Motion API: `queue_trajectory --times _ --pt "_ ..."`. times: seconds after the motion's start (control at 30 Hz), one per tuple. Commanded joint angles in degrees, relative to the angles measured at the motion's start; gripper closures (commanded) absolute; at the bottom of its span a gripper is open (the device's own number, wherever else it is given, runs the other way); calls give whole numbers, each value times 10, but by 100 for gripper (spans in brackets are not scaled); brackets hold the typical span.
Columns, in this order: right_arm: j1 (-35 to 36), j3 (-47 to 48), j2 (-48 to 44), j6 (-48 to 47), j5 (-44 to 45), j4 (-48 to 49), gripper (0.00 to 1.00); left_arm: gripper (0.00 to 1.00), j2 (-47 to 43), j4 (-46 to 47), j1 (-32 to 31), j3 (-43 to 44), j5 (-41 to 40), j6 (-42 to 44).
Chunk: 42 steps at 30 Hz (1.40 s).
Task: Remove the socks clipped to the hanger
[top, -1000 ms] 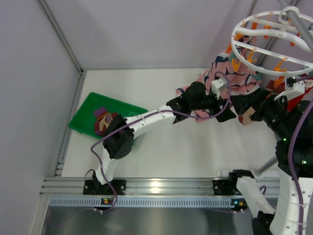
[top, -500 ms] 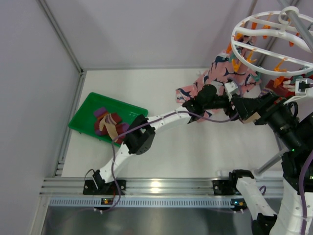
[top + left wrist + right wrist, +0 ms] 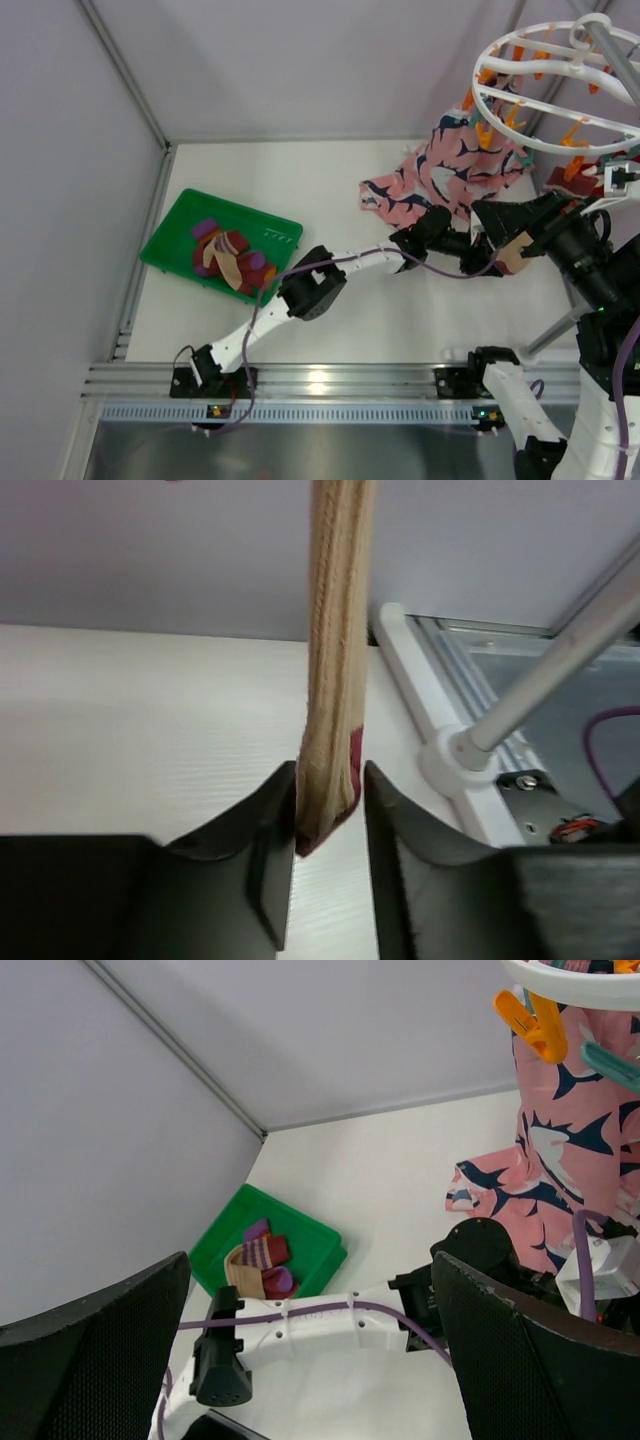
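The white ring hanger hangs at the upper right with orange and teal pegs. From above, a tan sock with a maroon toe hangs down between the fingers of my left gripper, which is shut on its lower end. In the top view that sock shows below the hanger, at the end of my stretched left arm. A dark red sock hangs under the hanger's right rim. My right gripper is wide open and holds nothing, high beside the hanger.
A green tray at the left holds maroon, purple and tan socks. A pink cloth with navy print hangs from the hanger onto the table. A grey frame pole stands on its foot at the right.
My left arm has stretched further right, under the hanger. Its jaws have come in from wide open onto the tan sock's tip. The right gripper stays open.
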Motion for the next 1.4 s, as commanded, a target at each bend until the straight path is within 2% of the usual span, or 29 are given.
queue_trajectory --times 0.0,0.07,0.1,0.13,0.3,0.47,0.7,0.9,1.17,1.37 --pt "10 -5 -9 2 -8 19 0 69 -86 58 -6 -42 58 -6" --pt "11 -7 -12 -1 -4 18 1 80 -119 59 -3 -66 61 -28" --pt "11 -7 -14 -3 -2 18 0 96 -130 59 -2 -75 55 -44" --pt "11 -9 -15 -7 5 17 1 100 -155 59 2 -92 46 -89" --pt "11 -19 -15 -7 6 24 1 100 -229 59 28 -146 27 -237" --pt "11 -47 -5 -6 -2 44 1 100 -320 59 66 -257 26 -353" --pt "10 -80 24 -23 22 54 1 100 -444 58 103 -413 43 -368" --pt "10 -69 27 -54 73 58 1 100 -531 58 125 -497 52 -379" --pt "10 -54 53 -62 83 64 0 100 -595 58 136 -533 68 -393" --pt "10 9 92 -79 133 35 1 100 -622 58 141 -553 71 -412"
